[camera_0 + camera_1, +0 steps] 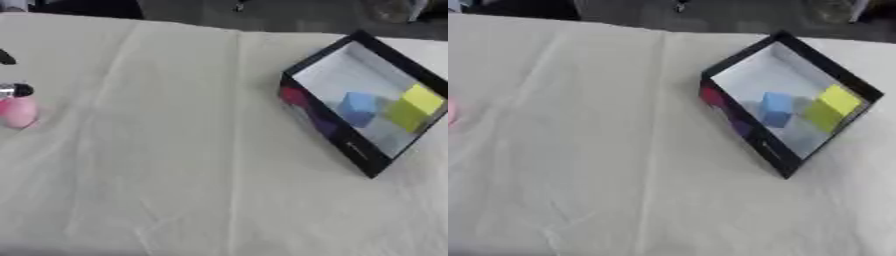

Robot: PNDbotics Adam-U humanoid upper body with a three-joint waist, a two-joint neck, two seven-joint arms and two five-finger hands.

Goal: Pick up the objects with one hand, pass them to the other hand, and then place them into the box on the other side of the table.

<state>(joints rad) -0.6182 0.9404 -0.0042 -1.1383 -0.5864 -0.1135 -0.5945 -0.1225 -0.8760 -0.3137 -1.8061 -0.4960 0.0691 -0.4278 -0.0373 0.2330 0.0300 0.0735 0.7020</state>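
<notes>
Toward the right side of the tabletop point(192, 165): a shallow black-walled box point(337, 137) with a pale grey floor, set at an angle to the edges, one corner pointing to the far edge. Inside, a blue cube point(357, 107) near the middle and a yellow-green block point(415, 107) just beside it, toward the right-hand wall. Coloured print, red and purple, on the outer wall facing the near left.

At the left edge: a pink rounded object point(19, 112), soft in outline, lying on the cloth. Touching or just above it, a small piece of the left hand point(16, 90), silver and black; cannot tell whether open or closed, nor whether holding the pink thing. Right hand out of sight in both views.

Between pink object and box: bare cloth only, cream-coloured, with long creases running from far edge to near edge. Beyond the far edge, dark floor and blurred shapes.
</notes>
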